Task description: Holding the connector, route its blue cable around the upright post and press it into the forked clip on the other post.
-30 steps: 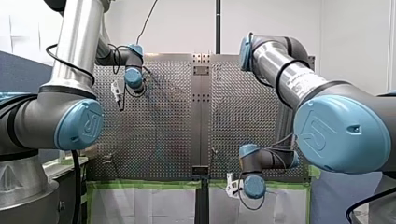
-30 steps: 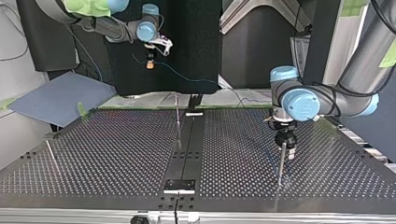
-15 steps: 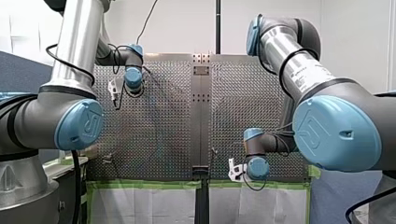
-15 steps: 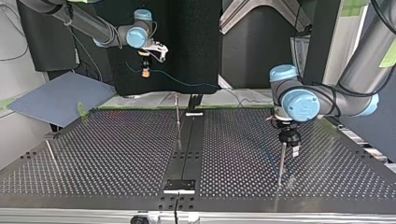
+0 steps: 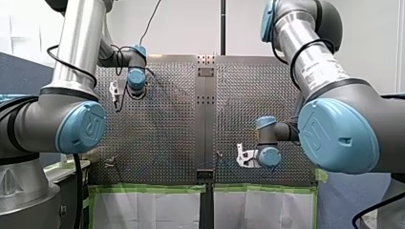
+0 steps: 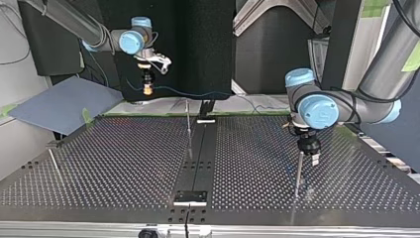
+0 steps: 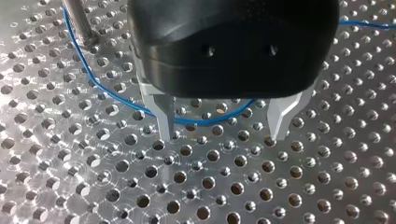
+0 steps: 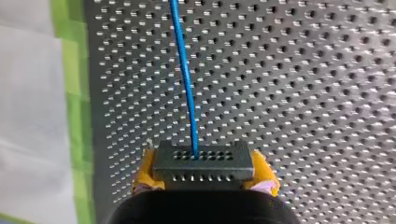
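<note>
The connector [image 8: 204, 165] is a dark grey block with rows of small holes, clamped between the yellow pads of my right gripper [image 8: 204, 176]. Its blue cable [image 8: 184, 70] leaves the holed face straight ahead. At my left gripper [image 7: 220, 135], the cable curves behind the parted metal fingers and passes just beside the upright post [image 7: 77, 16].

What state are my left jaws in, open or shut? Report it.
Open: on my left gripper the jaws stand apart, with the blue cable running loose past them.

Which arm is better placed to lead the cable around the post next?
Right, probably: my right gripper is shut on the connector, the blue cable running from it. My left gripper is open beside the post, gripping nothing.
</note>
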Available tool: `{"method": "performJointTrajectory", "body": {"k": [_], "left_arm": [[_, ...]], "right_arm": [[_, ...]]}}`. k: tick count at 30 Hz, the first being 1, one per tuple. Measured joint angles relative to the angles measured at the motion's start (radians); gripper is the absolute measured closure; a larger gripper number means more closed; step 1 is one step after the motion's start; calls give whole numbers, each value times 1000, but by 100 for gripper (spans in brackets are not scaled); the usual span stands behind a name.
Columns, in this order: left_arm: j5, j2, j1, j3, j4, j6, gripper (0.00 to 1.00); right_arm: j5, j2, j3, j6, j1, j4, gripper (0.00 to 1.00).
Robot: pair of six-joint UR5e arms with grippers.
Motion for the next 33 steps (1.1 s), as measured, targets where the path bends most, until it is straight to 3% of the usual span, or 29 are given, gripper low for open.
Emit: {"method": "performJointTrajectory", "body": {"k": [8, 15, 23, 33], "left_arm": [[-1, 1, -3, 0, -23, -6, 2], [24, 10, -2, 0, -61, -55, 2], [34, 69, 13, -6, -127, -115, 2], [18, 155, 47, -82, -201, -77, 2]], "right_arm": [[-66, -20, 15, -2, -11, -18, 100], [-121, -19, 19, 0, -12, -24, 100], [-130, -16, 20, 1, -11, -23, 100], [-131, -16, 19, 4, -9, -22, 100]]}}
